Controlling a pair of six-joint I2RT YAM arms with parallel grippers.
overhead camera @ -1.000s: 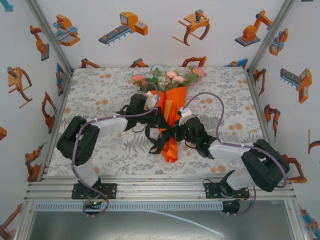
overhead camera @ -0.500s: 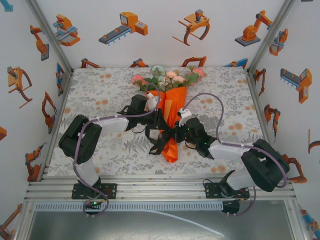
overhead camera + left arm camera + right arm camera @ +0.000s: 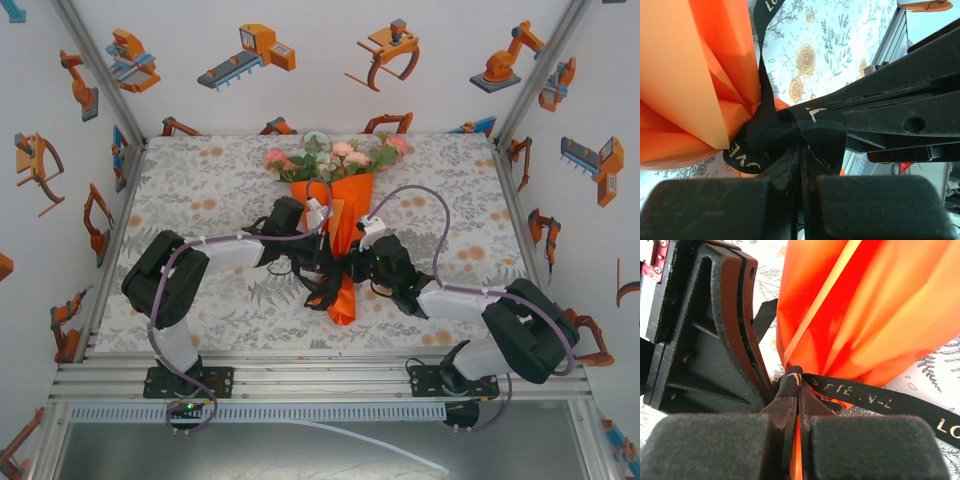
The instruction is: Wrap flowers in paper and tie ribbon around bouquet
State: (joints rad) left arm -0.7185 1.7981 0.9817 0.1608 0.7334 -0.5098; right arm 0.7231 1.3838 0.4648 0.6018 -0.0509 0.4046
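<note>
Since a second ago my left gripper (image 3: 800, 147) swung in and clamped the ribbon (image 3: 822, 127) | my right gripper (image 3: 796, 390) pinches ribbon at the waist of the bouquet (image 3: 345, 205), which lies on the tablecloth (image 3: 200, 190) | step: tying | next, I judge: draw ends apart, snug

The bouquet (image 3: 338, 225) lies down the table's (image 3: 190, 180) middle, flower heads at the far edge, tip toward the near edge. The left gripper (image 3: 801, 150) and right gripper (image 3: 796, 387) meet at its narrow waist, both pinched on the ribbon (image 3: 865, 397) — no gap there. The left arm (image 3: 230, 248) bars the near-left part, the right arm (image 3: 450, 298) the near-right. A cable (image 3: 447, 230) arcs up just right of the bouquet. Open room — the far-left and far-right corners, and strips along both side edges.
</note>
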